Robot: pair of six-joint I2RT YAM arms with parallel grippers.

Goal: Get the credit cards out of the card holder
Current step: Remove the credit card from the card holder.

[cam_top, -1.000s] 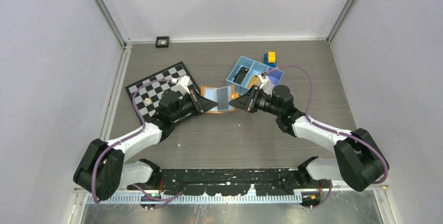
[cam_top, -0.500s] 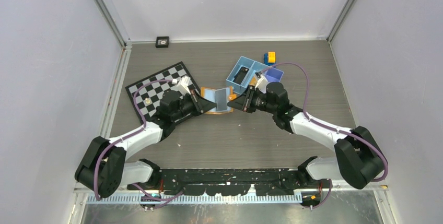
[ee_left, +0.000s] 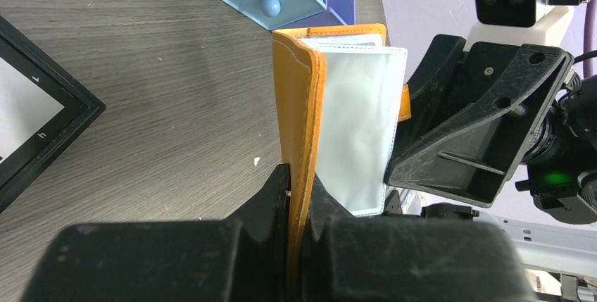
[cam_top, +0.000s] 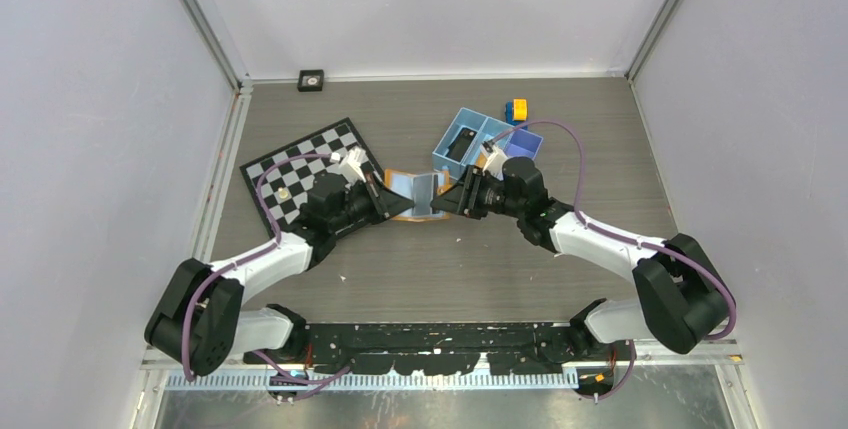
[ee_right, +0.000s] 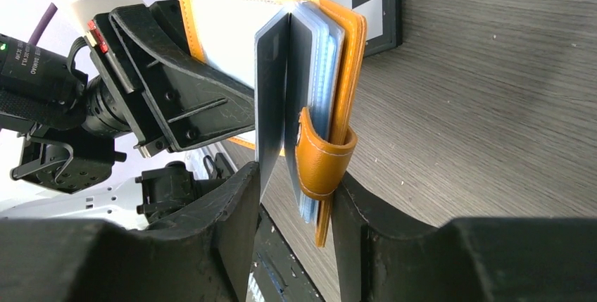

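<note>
The orange card holder is held open in the air between both arms at mid-table. My left gripper is shut on its orange cover, the fingertips pinching the leather. Greyish clear sleeves fan out beside that cover. My right gripper faces it from the right, open, with its jaws on either side of the other cover, the sleeves and the closing tab. The credit cards are hidden inside the sleeves.
A blue three-compartment tray sits just behind the right gripper, with a yellow-and-blue block beyond it. A checkerboard lies under the left arm. A small black square piece rests at the back wall.
The right gripper has moved down a little and its jaws have spread wider. The holder's halves are about as far apart as before. The left grip is unchanged.
</note>
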